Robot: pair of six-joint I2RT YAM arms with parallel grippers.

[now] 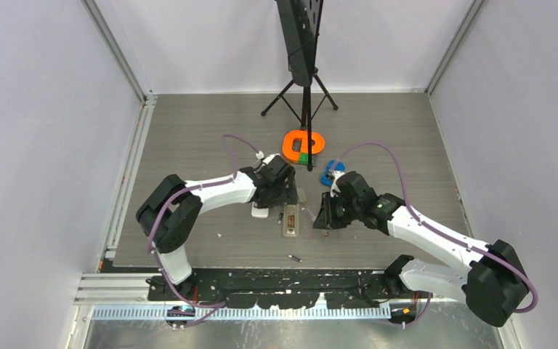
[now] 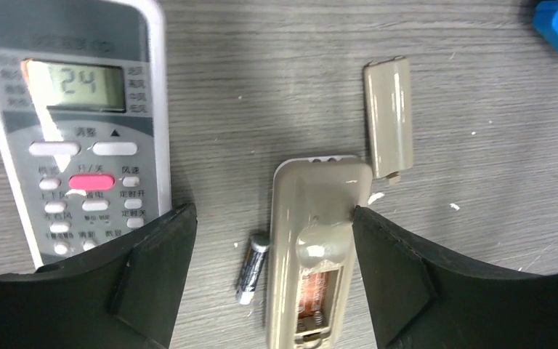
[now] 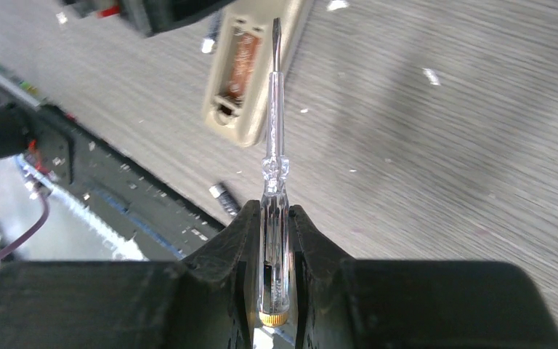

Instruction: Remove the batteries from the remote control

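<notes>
The beige remote control (image 1: 290, 220) lies face down with its battery bay open; no battery sits inside. Its cover (image 2: 389, 120) lies beside it. One loose battery (image 2: 253, 267) lies against the remote's left side, another (image 1: 295, 257) near the table's front edge. My left gripper (image 2: 272, 211) is open and astride the remote's top end, with the right finger (image 2: 385, 254) touching its edge. My right gripper (image 3: 276, 218) is shut on a clear-handled screwdriver (image 3: 275, 145), whose tip hovers to the right of the remote (image 3: 254, 109).
A white air-conditioner remote (image 2: 65, 131) lies left of the beige one, partly under my left finger. A blue object (image 1: 332, 173) and an orange ring (image 1: 304, 144) lie behind, with a black tripod stand (image 1: 301, 87) at the back. The front table edge (image 3: 152, 182) is close.
</notes>
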